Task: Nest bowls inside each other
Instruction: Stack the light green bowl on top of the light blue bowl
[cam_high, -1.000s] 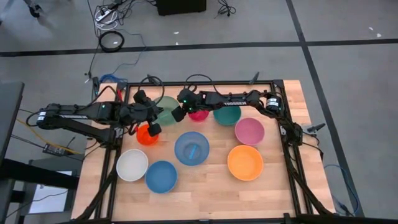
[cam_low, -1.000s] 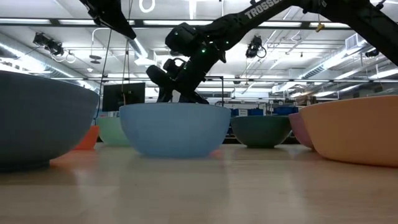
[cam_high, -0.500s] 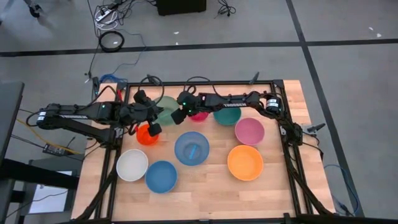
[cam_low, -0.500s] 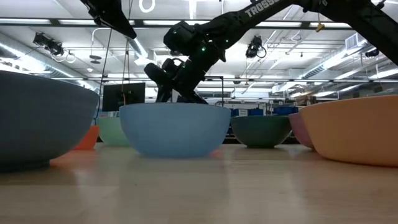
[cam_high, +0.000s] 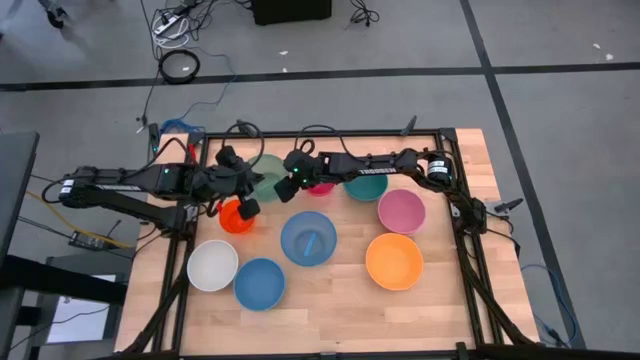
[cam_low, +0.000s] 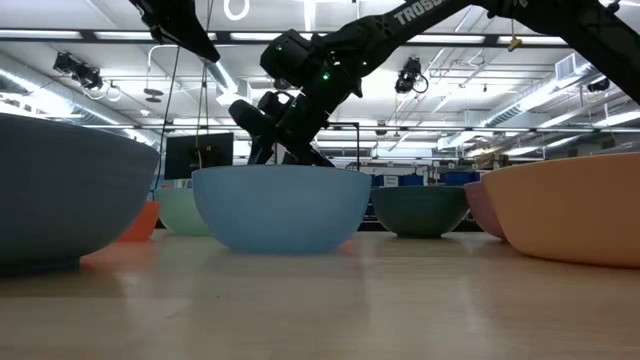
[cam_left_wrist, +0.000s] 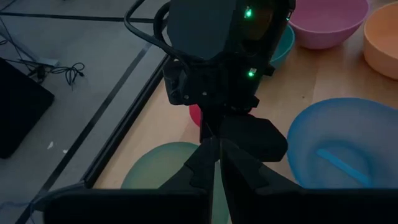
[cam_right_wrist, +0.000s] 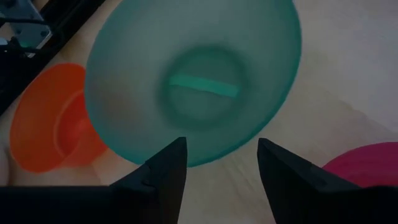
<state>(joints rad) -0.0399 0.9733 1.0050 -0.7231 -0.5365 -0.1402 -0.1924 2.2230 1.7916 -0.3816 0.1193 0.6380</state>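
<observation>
Firstly, at the right claw (cam_right_wrist: 221, 144): fingers about half open, gripping nothing, hung just over the rim of the green bowl (cam_right_wrist: 193, 81); impossible to tell whether touching it. Seen from above at the far middle of the table (cam_high: 340, 320), reaching in from the right (cam_high: 283, 190).

Next, at the left claw (cam_left_wrist: 214, 174): fingers drawn almost together, only a hairline slit between them, nothing visible in the grip. Held high above the green bowl's left side, facing the right arm at close range.

Then the count: nine bowls, one of each colour, all upright and apart, none nested.
- Far row: green (cam_high: 268, 178), small pink bowl (cam_high: 320, 185), teal bowl (cam_high: 365, 183).
- Middle: red-orange at the left, light blue bowl (cam_high: 308, 238) in the centre, mauve bowl (cam_high: 401, 211) at the right.
- Near row: white bowl (cam_high: 213, 264), blue bowl (cam_high: 259, 283), orange bowl (cam_high: 394, 261).

As to make: round, plain, smooth plastic with thin walls and small flat bases. Green one slightly translucent, with a short raised bar across its bottom; likewise a bar inside the light blue. Differing sizes, pink and red-orange the smallest. Underneath, pale wood planks, boxed in by a black metal frame (cam_high: 470, 250).
</observation>
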